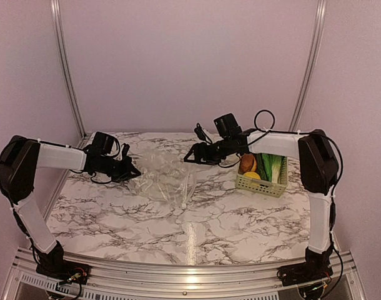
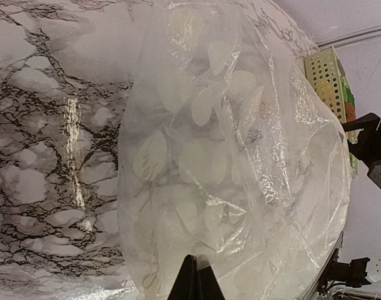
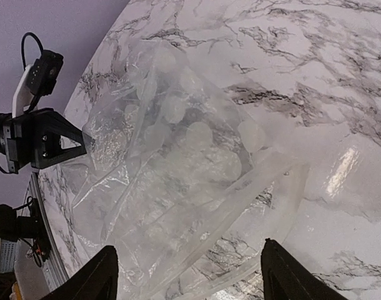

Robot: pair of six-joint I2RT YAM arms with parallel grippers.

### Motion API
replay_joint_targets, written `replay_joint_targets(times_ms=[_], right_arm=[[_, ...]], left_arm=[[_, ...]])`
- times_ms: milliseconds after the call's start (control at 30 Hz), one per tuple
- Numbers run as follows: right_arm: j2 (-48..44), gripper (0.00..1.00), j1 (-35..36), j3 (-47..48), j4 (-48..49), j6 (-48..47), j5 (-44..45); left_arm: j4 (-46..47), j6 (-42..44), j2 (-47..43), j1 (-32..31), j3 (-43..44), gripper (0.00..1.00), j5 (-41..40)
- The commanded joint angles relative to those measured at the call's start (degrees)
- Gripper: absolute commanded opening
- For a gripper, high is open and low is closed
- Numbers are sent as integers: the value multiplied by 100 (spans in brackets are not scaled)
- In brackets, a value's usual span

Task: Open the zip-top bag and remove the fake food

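The clear zip-top bag [image 1: 164, 178] lies crumpled on the marble table [image 1: 115, 215], left of centre, and I see nothing coloured inside it. My left gripper [image 1: 132, 170] is shut on its left edge; in the left wrist view the closed fingertips [image 2: 195, 278] pinch the film of the bag [image 2: 234, 175]. The right gripper [image 1: 190, 156] hovers open over the bag's far right side. Its two fingers [image 3: 100, 275] straddle the bag's zip strip [image 3: 240, 206] without touching it. The fake food [image 1: 260, 167], brown, yellow and green pieces, sits in the basket.
A pale green slotted basket [image 1: 259, 185] stands at the right of the table, just beyond the right arm's wrist; its side [image 2: 325, 72] also shows in the left wrist view. Metal frame posts rise at the back corners.
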Motion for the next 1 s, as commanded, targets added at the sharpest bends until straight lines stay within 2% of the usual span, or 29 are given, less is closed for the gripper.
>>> replay_joint_targets(times_ms=[0,67,200,233,267,300,500,667,700,767,833,900,967], right_arm=[[394,73,58,316,65,222,149],[554,65,56,323,179,302,173],[652,25,41,274,478,349,82],[633,12,22,250,526,362,81],[617,3,-6,235,535,361,108],[593,0,-43,233,477,338,205],[331,0,-407,-3,87,46,1156],[457,0,-400,151,-172,-368,989],[469,5,-369,224,-223,-415,901],[401,27,-328,321,-345,-466,813],[218,40,-331,302,-326,-431,734],[-10,51,-351,266,-331,-421,747],[-288,68,-406,194,-333,-430,749]], left_arm=[[-103,73,-213,-59,-114,0,-119],[-45,43,-218,-66,-154,0,-145],[108,-119,-164,-62,-269,0,-166],[125,-177,-130,-51,-282,0,-163],[147,-227,-87,-41,-285,0,-129],[153,-273,-55,-34,-290,0,-133],[139,-518,90,140,-463,0,-457],[-61,-262,221,145,-269,1,-294],[-111,-190,208,149,-209,8,-190],[-436,18,98,132,-33,29,-132],[-770,246,-149,135,118,51,-227],[-1155,338,-369,155,299,66,-438],[-1518,466,-540,194,524,85,-499]])
